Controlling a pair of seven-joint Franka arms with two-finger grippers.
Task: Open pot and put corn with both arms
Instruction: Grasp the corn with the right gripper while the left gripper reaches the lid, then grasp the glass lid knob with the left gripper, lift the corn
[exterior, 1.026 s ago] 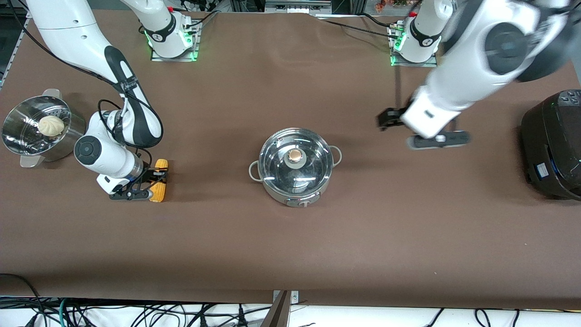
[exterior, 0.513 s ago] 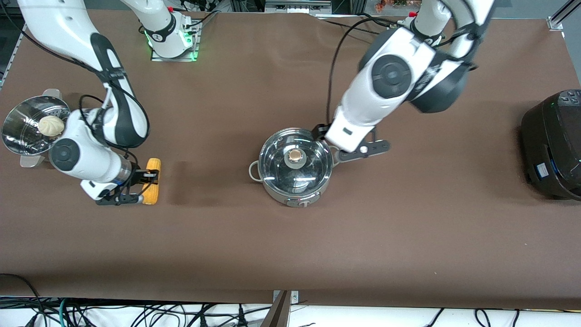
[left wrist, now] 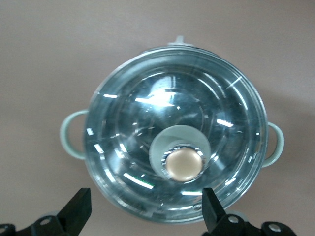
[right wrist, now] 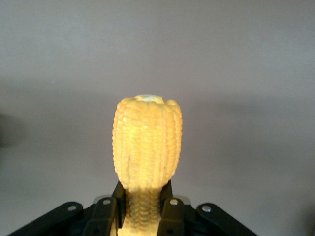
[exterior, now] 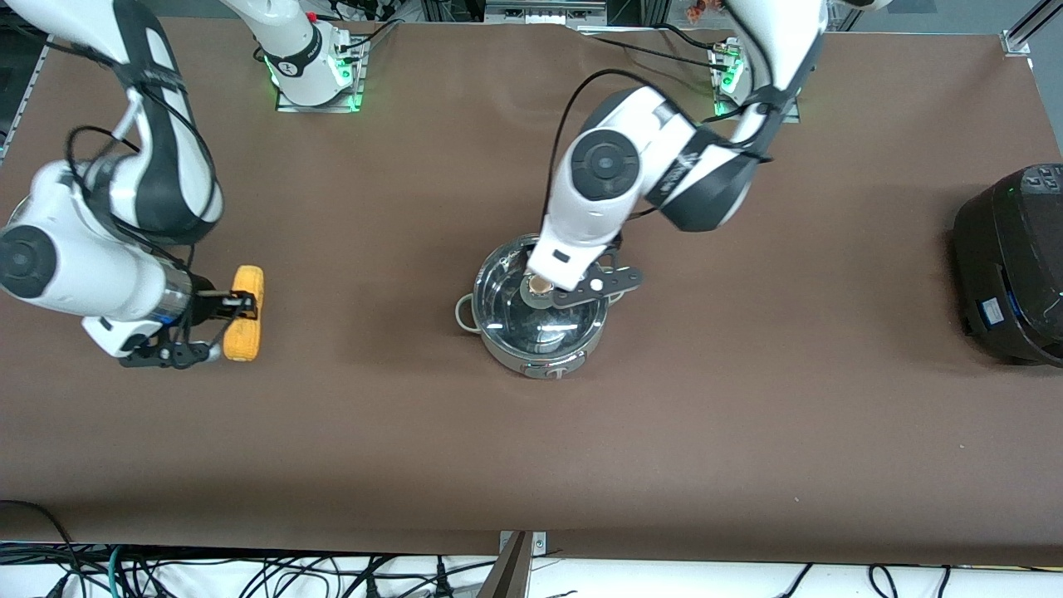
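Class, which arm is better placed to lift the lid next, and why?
Left. The left gripper hangs open over the lid's knob on the pot. The right gripper holds the corn toward its own end of the table.

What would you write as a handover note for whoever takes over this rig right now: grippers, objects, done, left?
Left gripper: open, over the shiny round stainless-steel pot, its fingers apart well above the brass-coloured knob of the round glass lid, not gripping.
Right gripper: shut on the yellow-orange corn cob, in the air over the brown table toward the right arm's end.
Done: corn picked up.
Left: grip the knob, lift the lid off, put the corn in the pot.
The large black cooker sits at the left arm's end.
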